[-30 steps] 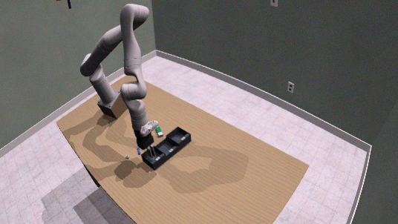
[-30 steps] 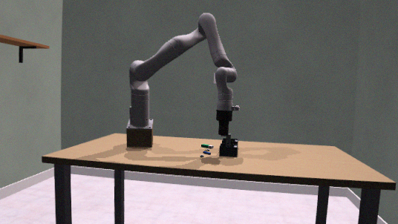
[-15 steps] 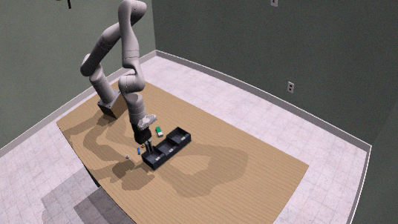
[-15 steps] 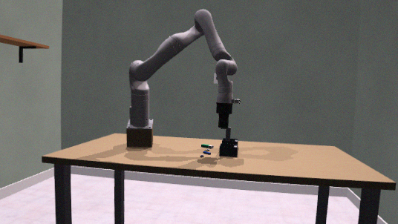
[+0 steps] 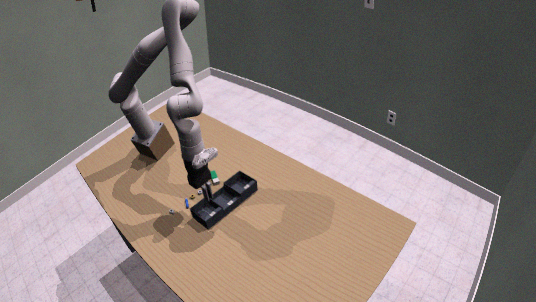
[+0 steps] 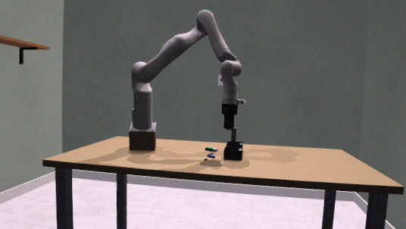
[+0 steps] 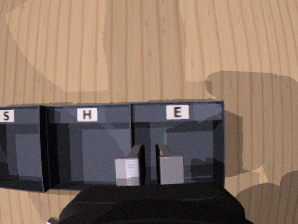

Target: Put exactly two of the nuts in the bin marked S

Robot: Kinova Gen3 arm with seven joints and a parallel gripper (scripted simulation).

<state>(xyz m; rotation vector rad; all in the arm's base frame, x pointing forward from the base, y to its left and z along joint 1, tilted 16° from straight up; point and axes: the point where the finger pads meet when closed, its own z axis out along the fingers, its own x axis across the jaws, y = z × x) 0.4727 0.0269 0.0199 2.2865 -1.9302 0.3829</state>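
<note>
1. Step in hand, as I judge it: carrying to bin S (image 7: 9, 137). The gripper (image 7: 149, 163) hangs over the row of bins (image 5: 200, 216), above the wall between H (image 7: 87, 137) and E (image 7: 193, 137).
2. Its fingers stand nearly closed, with a slim gap. I cannot tell whether a nut sits in that gap.
3. Bin S is the leftmost in the wrist view and looks to hold nothing. One loose nut (image 5: 171, 211) lies on the table (image 5: 325, 240), left of the bins. A blue piece (image 5: 187, 202) and a green piece (image 5: 215, 175) lie nearer the row.
4. Next move: shift left past H until centred over S, then open.
5. The table is striped wood on dark legs. The room has green walls, a pale tiled floor and a shelf (image 6: 23, 43) on the left wall.
</note>
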